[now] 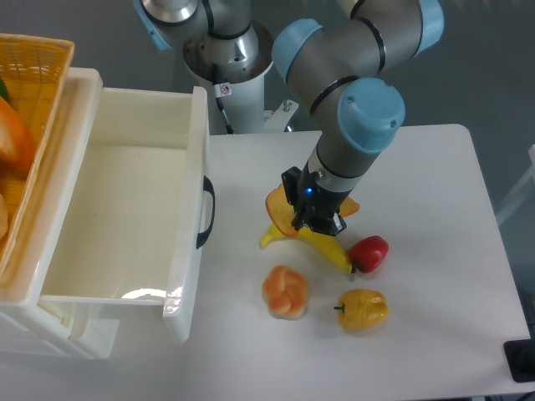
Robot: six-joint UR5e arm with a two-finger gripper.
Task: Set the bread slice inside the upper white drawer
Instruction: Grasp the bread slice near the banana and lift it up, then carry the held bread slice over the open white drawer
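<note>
A woven yellow-orange basket [29,100], cut off at the left edge, sits above the pulled-out glossy upper white drawer [125,217]. Right of it, the black two-finger gripper [311,224] pinches the flat orange-crusted bread slice [281,209], largely hidden, over a curved yellow banana [322,246].

A white table [435,167] with rounded corners fills most of the view, its matte top evenly lit from above with only soft shadows. Beyond its far and right edges lies a plain grey floor [501,75]. A dark object [520,361], perhaps a device, sits at the lower right, cut off by the frame.
</note>
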